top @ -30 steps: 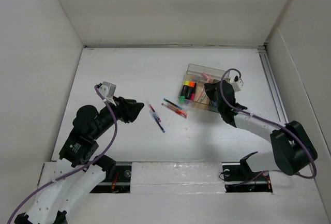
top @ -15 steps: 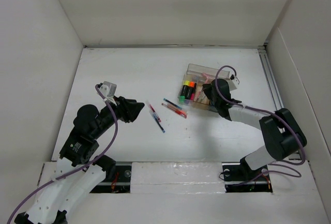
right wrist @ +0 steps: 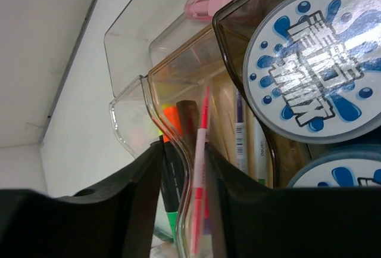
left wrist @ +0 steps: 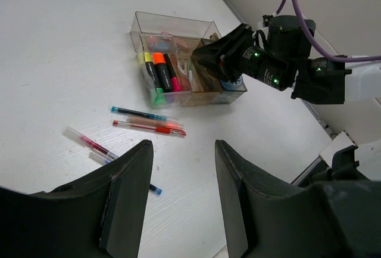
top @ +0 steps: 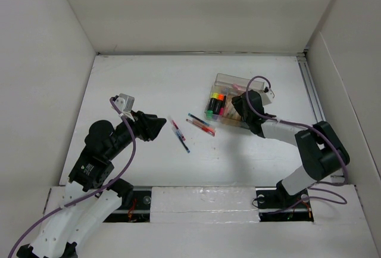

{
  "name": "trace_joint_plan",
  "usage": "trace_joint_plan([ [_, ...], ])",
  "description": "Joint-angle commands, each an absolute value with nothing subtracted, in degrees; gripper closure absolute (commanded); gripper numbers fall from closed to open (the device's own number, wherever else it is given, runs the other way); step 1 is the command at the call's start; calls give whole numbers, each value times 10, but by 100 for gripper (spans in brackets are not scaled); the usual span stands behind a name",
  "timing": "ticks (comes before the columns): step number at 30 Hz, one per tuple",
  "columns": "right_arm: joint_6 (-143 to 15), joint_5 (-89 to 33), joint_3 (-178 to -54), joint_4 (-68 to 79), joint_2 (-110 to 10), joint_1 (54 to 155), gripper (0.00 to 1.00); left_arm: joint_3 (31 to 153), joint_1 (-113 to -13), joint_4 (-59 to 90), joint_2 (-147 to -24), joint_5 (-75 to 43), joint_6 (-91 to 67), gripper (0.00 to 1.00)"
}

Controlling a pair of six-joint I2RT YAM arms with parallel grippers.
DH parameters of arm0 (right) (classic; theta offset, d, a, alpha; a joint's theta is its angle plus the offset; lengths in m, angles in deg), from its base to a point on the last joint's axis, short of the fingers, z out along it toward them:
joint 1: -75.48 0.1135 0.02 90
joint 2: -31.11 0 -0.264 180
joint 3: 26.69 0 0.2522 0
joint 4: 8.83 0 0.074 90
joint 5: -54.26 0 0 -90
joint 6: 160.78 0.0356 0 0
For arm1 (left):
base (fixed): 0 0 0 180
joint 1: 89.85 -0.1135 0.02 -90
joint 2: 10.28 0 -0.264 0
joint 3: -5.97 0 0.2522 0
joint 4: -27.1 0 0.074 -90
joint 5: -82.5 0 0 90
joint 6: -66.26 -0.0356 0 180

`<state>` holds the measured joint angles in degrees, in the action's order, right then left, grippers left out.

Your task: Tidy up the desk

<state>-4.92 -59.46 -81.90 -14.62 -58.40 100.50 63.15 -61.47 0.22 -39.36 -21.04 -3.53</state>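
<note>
The desk (top: 149, 85) is a white tabletop between white walls. A clear organizer box (top: 226, 81) stands right of centre, with highlighters (top: 215, 104) in its left compartment. My right gripper (top: 237, 104) points down into the box. In the right wrist view its jaws (right wrist: 183, 146) stand apart, straddling a clear divider wall. A pink-red pen (right wrist: 200, 145) stands just inside the right finger. My left gripper (top: 159, 123) hovers open over the desk's left half with nothing between its fingers (left wrist: 134, 174). Loose pens (top: 201, 128) lie on the desk between the two grippers.
Two more pens (top: 178, 134) lie left of the first three. Round lids with blue print (right wrist: 315, 61) fill the box's brown-tinted compartment, with more pens (right wrist: 239, 139) beside them. White walls close in the back and both sides.
My right arm has reached further over the box and its jaws have parted around the pink-red pen. The left arm and the loose pens have not moved.
</note>
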Motion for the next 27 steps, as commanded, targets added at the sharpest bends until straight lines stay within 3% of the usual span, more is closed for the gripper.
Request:
trace_joint_plan([
  [1, -57, -618, -833, -151, -541, 1023, 57, 640, -616, 24, -392, -222, -41, 58],
  [6, -84, -628, -826, -152, -488, 1051, 56, 639, -616, 24, -390, -222, -41, 58],
  [9, -124, -615, -819, -172, -462, 1099, 81, 640, -616, 24, -389, -222, -41, 58],
  [10, -134, -603, -818, -183, -461, 1130, 95, 640, -616, 23, -388, -223, -41, 58],
  [11, -150, -594, -818, -188, -461, 1146, 100, 640, -616, 23, -388, -222, -41, 58],
  [17, -220, -522, -868, -190, -539, 1267, 100, 640, -616, 23, -384, -221, -41, 58],
  [18, -222, -518, -877, -187, -554, 1280, 99, 639, -616, 23, -384, -219, -41, 58],
  [19, -223, -519, -886, -185, -581, 1292, 90, 640, -616, 23, -382, -218, -41, 58],
  [27, -232, -602, -934, -108, -648, 1369, 53, 640, -616, 24, -383, -218, -41, 58],
])
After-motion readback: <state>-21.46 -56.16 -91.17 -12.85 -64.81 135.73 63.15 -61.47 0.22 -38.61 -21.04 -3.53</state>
